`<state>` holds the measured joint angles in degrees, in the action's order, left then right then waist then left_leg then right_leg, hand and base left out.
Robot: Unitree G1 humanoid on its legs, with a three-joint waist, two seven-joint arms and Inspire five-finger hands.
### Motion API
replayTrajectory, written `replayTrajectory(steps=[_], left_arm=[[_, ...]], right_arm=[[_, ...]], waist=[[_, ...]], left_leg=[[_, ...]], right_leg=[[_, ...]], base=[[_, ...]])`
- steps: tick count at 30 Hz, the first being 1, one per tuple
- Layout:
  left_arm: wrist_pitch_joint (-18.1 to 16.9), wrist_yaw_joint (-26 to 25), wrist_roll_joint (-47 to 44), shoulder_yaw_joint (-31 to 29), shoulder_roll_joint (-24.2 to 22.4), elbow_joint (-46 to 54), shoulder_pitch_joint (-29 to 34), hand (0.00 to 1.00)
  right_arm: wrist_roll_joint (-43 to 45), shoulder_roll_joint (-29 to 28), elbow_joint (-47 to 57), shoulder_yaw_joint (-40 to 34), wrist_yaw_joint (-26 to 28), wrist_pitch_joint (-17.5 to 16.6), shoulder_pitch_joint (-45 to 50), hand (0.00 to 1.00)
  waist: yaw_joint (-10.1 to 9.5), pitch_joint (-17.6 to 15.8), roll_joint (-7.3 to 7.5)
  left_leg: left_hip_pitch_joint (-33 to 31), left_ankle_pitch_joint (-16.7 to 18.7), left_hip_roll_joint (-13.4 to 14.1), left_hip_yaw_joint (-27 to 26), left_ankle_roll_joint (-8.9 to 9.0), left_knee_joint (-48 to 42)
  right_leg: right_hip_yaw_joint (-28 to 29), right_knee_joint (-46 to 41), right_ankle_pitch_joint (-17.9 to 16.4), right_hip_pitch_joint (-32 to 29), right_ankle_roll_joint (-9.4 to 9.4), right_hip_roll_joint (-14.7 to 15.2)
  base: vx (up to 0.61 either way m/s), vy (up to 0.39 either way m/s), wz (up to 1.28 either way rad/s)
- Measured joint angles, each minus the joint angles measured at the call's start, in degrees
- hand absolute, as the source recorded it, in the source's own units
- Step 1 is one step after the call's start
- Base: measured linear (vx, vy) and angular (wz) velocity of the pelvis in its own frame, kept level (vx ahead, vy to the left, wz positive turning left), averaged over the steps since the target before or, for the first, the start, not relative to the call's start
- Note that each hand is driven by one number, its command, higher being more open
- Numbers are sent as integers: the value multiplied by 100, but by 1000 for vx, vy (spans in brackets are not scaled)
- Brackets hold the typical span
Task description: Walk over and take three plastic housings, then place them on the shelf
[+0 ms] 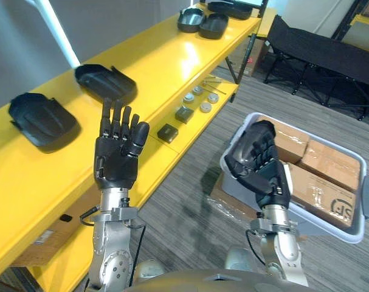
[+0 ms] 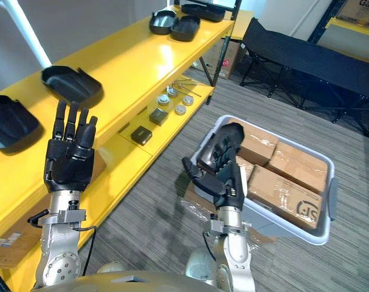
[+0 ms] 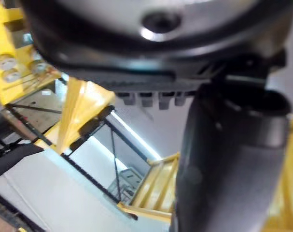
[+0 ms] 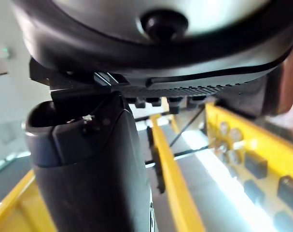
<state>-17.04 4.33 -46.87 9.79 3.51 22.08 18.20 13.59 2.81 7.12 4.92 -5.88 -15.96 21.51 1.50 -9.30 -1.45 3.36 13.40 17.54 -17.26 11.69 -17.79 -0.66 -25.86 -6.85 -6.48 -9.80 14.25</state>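
With my left hand (image 1: 116,159) spread and right hand (image 1: 261,163) relaxed, both empty, the nearest plastic housing (image 1: 105,82) sits in the grey bin by my right hand; it is likely light, stiff and slick, best pinched by its rim.

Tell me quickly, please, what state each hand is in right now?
Left hand: open, fingers straight, holding nothing.
Right hand: open, fingers loosely bent, holding nothing.
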Motion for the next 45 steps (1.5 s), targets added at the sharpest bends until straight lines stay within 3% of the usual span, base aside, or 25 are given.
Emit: replayTrajectory(steps=[2, 4, 5, 6, 7, 8, 9, 10, 12, 13, 14, 17, 20, 25, 31, 39, 45], left_arm=[[135, -29, 13, 233, -126, -17, -120, 100], [252, -59, 30, 394, -152, -18, -286, 100], [316, -60, 29, 403, -148, -18, -362, 100], [334, -65, 28, 395, -143, -18, -386, 100], [333, -64, 28, 386, -126, -20, -420, 100], [328, -51, 28, 390, -135, -19, -422, 100], [308, 13, 29, 415, -139, -16, -417, 100], [292, 22, 30, 447, -122, -16, -415, 100], [289, 28, 30, 507, -122, -18, -403, 100], [287, 42, 30, 503, -111, -21, -406, 100], [276, 51, 35, 495, -103, -24, -406, 100], [225, 312, 45, 497, -38, -172, -407, 100], [338, 452, 46, 497, 40, -209, -445, 100], [360, 636, 324, 515, 314, -191, -724, 100], [669, 573, 483, 667, 286, -191, -1075, 100], [762, 578, 431, 922, 313, -644, -1244, 100], [847, 580, 268, 1072, 302, -1106, -1420, 100]], right_arm=[[-166, 242, -2, -167, -67, 236, -5, 100], [-160, 463, -8, -329, -68, 466, 15, 100], [-159, 535, -8, -488, -74, 572, 37, 100], [-150, 562, -8, -555, -71, 598, 46, 100], [-140, 590, -1, -666, -63, 617, 91, 100], [-90, 587, 18, -708, -49, 618, 131, 100], [119, 642, 63, -789, 64, 616, 180, 100], [124, 670, 61, -805, 121, 619, 155, 100], [123, 653, 42, -720, 263, 621, 146, 100], [127, 622, 40, -568, 300, 623, 123, 100], [122, 614, 30, -472, 302, 623, 91, 100], [-22, 544, -47, -142, 185, 621, -92, 100], [-151, 522, -1027, -193, -366, 740, -873, 100], [-153, 503, -1959, -461, -1176, 841, -2114, 100], [-150, 1092, -2600, -799, -1752, 1114, -4408, 100], [-137, 1743, -3811, -756, -1789, 1581, -5520, 100], [-134, 2219, -4707, -599, -1751, 1706, -6539, 100]], waist=[[98, 8, -169], [285, -18, -242], [433, -32, -235], [488, -45, -221], [533, -74, -172], [520, -112, -116], [434, -92, -175], [357, -92, -254], [345, -78, -359], [354, -75, -367], [334, -101, -328], [192, -207, -185], [151, -271, -146], [-76, -586, -51], [-259, -1232, -170], [-590, -1355, -229], [-769, -1619, -448]], left_leg=[[25, -308, 238, -86, 132, 306], [28, -563, 403, -108, 40, 271], [17, -720, 456, -100, -106, 75], [-10, -789, 473, -92, -210, -104], [-160, -941, 489, -13, -465, -607], [-243, -952, 482, 88, -581, -819], [-296, -414, 248, 454, -416, -850], [-342, -134, -125, 774, -432, -561], [-374, -10, -522, 926, -690, 36], [-338, 71, -628, 989, -549, 274], [-347, 58, -699, 935, -518, 320], [-522, -6, -941, 803, -502, 209], [-592, 54, -1114, 948, -600, -18], [-1069, 130, -1147, 1169, -623, -401], [-1686, -41, -1121, 1448, -568, -597], [-1896, -229, -1186, 1767, -549, -444], [-1959, -394, -1309, 1991, -574, -306]], right_leg=[[-241, 502, -193, 18, -123, -283], [-221, 673, -219, 35, -66, -489], [-196, 719, -220, 92, -21, -547], [-172, 726, -222, 122, 23, -555], [-47, 812, -207, 220, 96, -544], [19, 900, -179, 263, 153, -533], [194, 1102, -122, 262, 211, -496], [391, 1233, 15, 181, 207, -520], [498, 1303, 147, 20, 127, -570], [539, 1353, 242, -94, 40, -564], [543, 1446, 327, -124, 12, -502], [347, 1984, 835, -134, -84, -212], [-2, 2116, 1110, -7, -105, -27], [-381, 2369, 1277, 2, -62, 19], [-612, 2614, 1600, -257, 20, -41], [-901, 2621, 1611, -310, 22, -16], [-1151, 2489, 1610, -324, 22, 96]], base=[[57, -368, -64], [39, -346, -50], [17, -220, -37], [0, -185, -48], [-17, -119, -48], [-25, -50, -76], [-55, 61, -97], [-64, 100, -98], [-78, 94, -63], [-69, 79, -42], [-87, 104, -44], [-91, 174, -29], [-46, 123, 5], [-110, 36, 21], [-112, -23, 18], [13, -13, 23], [-19, 7, 22]])
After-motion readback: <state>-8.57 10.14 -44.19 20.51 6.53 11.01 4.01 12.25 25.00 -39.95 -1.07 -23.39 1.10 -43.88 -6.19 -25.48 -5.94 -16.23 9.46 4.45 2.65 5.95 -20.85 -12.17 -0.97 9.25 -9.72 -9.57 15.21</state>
